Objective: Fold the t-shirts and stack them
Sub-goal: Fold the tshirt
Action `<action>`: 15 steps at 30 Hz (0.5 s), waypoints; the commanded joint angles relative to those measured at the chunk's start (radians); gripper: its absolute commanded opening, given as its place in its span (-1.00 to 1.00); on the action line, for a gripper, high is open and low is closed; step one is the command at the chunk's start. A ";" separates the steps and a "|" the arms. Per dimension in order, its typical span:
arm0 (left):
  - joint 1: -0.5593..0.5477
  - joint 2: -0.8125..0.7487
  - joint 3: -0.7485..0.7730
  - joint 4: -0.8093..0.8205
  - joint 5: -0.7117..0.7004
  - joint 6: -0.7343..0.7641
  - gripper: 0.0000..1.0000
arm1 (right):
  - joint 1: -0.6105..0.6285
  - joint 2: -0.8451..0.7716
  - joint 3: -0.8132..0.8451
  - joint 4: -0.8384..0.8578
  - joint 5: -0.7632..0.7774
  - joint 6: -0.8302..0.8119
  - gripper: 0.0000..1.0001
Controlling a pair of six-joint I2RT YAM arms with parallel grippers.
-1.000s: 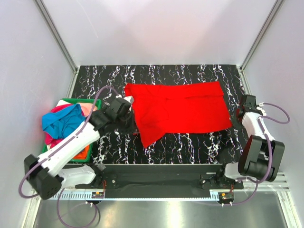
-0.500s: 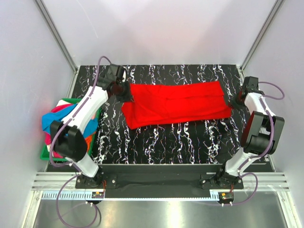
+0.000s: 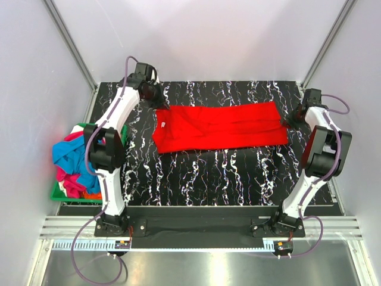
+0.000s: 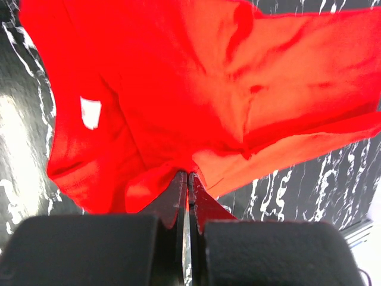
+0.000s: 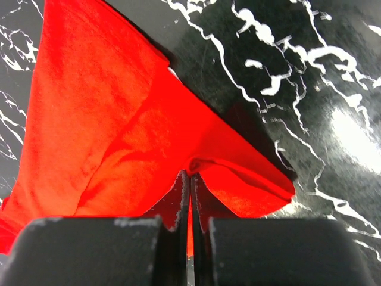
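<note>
The red t-shirt lies stretched in a long band across the upper middle of the top view, on the black marbled table. The left tool sits at the shirt's upper left corner, clenched on a pinch of red cloth; its wrist view shows the two fingers pressed together with fabric caught at their tips. The right tool is at the shirt's right edge, likewise clamped on a fold of the cloth. A white label shows on the cloth at the left of the left wrist view. At the left edge of the top view, a green basket holds the other t-shirts, blue, pink and orange, bunched together.
</note>
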 commanded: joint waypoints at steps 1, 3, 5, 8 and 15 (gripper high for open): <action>0.031 0.045 0.105 0.006 0.066 0.013 -1.00 | 0.007 0.033 0.065 0.023 -0.009 -0.024 -1.00; 0.039 0.068 0.143 0.000 0.074 0.012 -1.00 | 0.007 0.050 0.080 0.025 -0.008 -0.027 -1.00; 0.053 0.093 0.166 -0.002 0.077 0.009 -1.00 | 0.005 0.072 0.092 0.023 -0.015 -0.029 -1.00; 0.060 0.119 0.192 -0.002 0.088 0.015 -1.00 | 0.007 0.095 0.117 0.023 -0.031 -0.030 -1.00; 0.070 0.160 0.207 -0.005 0.102 0.021 -1.00 | 0.013 0.148 0.184 0.028 -0.072 -0.036 -1.00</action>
